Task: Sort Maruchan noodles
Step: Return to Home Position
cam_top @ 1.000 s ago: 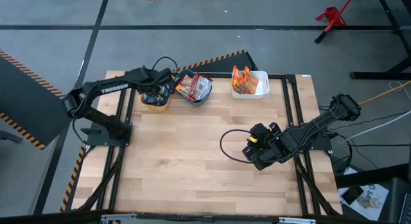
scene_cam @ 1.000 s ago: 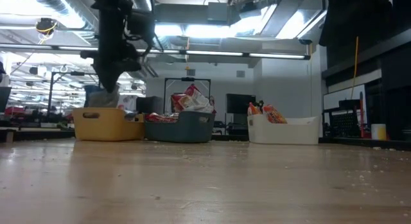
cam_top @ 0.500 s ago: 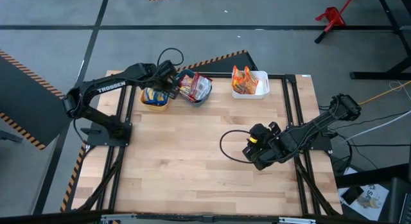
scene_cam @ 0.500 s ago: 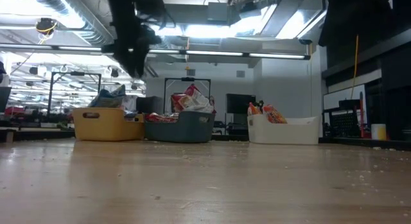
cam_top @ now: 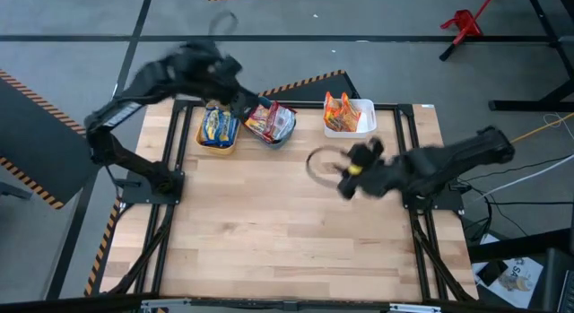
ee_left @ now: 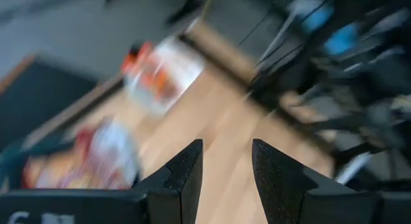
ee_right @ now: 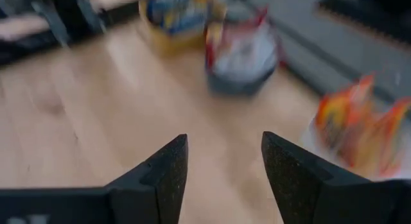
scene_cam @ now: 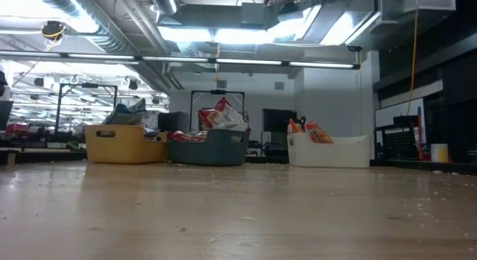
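The Maruchan noodles lie sorted in three bins along the table's far edge. Blue-white packets (cam_top: 217,128) fill the yellow bin (scene_cam: 123,143), dark red packets (cam_top: 269,121) the teal bin (scene_cam: 209,147), and orange packets (cam_top: 341,109) the white bin (scene_cam: 328,150). My left gripper (cam_top: 238,87) is blurred, raised above the far edge between the yellow and teal bins. It is open and empty in its wrist view (ee_left: 227,172). My right gripper (cam_top: 345,183) hovers over the table's middle right, also open and empty (ee_right: 225,166). Neither arm shows in the low view.
Bare wooden table (cam_top: 269,232) spreads out near of the bins, with small crumbs on it (scene_cam: 417,204). A black cable loop (cam_top: 318,160) hangs at my right arm. Striped floor tape (cam_top: 296,82) runs behind the far edge.
My left gripper has risen from the yellow bin, swinging up and toward the far edge, out of the low view. The blue packets in that bin now show uncovered. My right gripper has swung from the table's right side up and toward the far edge and the middle.
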{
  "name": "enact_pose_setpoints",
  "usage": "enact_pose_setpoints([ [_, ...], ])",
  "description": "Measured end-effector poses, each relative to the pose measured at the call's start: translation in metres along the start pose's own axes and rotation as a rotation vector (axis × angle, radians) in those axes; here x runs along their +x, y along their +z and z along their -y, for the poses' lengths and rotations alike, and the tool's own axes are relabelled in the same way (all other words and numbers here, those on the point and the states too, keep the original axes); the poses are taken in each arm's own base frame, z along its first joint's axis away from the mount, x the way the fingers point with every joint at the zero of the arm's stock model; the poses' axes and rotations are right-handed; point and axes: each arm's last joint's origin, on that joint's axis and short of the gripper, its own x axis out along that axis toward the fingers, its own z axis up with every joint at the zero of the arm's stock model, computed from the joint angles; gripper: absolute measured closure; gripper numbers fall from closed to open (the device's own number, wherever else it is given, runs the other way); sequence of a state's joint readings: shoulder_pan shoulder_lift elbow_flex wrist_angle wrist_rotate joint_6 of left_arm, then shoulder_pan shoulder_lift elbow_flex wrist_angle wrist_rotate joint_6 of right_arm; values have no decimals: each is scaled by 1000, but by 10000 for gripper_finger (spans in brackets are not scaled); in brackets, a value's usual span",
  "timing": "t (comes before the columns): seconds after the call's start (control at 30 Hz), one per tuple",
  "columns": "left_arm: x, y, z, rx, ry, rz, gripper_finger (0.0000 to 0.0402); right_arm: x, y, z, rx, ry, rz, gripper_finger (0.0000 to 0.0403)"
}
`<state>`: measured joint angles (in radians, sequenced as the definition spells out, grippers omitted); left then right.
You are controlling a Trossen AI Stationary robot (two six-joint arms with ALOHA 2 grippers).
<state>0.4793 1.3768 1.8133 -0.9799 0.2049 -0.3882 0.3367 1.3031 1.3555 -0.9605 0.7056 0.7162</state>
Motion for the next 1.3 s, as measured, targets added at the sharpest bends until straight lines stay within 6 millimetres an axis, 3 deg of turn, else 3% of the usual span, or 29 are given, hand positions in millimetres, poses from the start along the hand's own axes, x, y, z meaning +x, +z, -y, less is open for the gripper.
enact_pose_setpoints([
  [0.13, -49, 21, 28, 63, -99, 168, 274, -49, 49, 36, -47, 31, 194, 214],
  [0.27, -86, 27, 42, 78, -113, 275, 274, -98, 69, 71, -69, 54, 315, 214],
  [0.4, -115, 17, 52, 379, -260, 294, 274, -121, 62, 99, -93, 58, 358, 214],
  [0.5, -131, 6, 56, 457, -387, 299, 274, -131, 45, 126, -6, 65, 390, 214],
  [0.57, -138, -3, 53, 481, -381, 312, 274, -134, 25, 145, 65, 68, 406, 214],
  [0.77, -138, -39, 34, 476, -357, 400, 274, -119, -40, 177, 279, 181, 557, 214],
  [0.87, -121, -68, 18, 432, -395, 433, 274, -102, -69, 182, 341, 232, 634, 214],
  [1.07, -85, -144, -24, 300, -404, 470, 274, -67, -121, 187, 468, 279, 670, 214],
  [1.3, -65, -221, -63, 178, -488, 577, 274, -30, -145, 171, 492, 222, 597, 214],
])
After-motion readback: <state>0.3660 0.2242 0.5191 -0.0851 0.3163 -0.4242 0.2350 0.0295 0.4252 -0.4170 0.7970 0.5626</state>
